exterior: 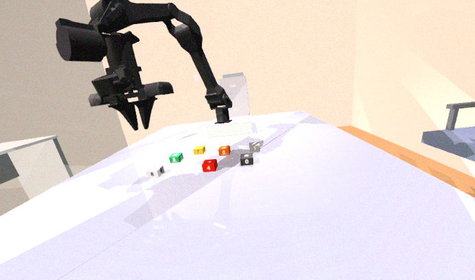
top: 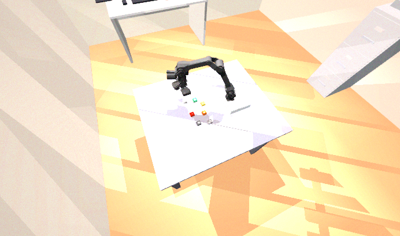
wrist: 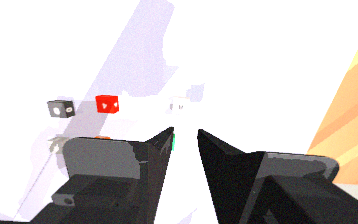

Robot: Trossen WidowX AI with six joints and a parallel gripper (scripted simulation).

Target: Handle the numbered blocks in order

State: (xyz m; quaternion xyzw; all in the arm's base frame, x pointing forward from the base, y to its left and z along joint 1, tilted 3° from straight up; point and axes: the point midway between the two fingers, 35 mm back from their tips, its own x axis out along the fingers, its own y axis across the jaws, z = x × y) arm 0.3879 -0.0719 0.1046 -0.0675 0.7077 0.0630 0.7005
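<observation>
My gripper (exterior: 141,129) (wrist: 185,131) is open, its fingers a little apart with nothing between them, high above the blocks' left end in the exterior view. The white 8 block (top: 185,102) (exterior: 154,171) (wrist: 178,105) and green 9 block (top: 195,99) (exterior: 176,157) (wrist: 173,141) lie nearest below it. The yellow 7 block (top: 203,103) (exterior: 198,149) is hidden in the wrist view. The red 4 block (top: 192,114) (exterior: 209,165) (wrist: 107,104), orange block (top: 203,113) (exterior: 224,150) with unclear digit, black 0 block (top: 198,122) (exterior: 246,159) (wrist: 55,108) and pale grey block (top: 209,121) (exterior: 256,145) all rest on the table.
The arm's base stands behind the blocks, beside a long low white box (top: 240,109) (exterior: 229,130) on the white table (top: 178,155) (exterior: 284,215). A desk (top: 154,11) and a drawer cabinet (top: 356,50) stand beyond the table.
</observation>
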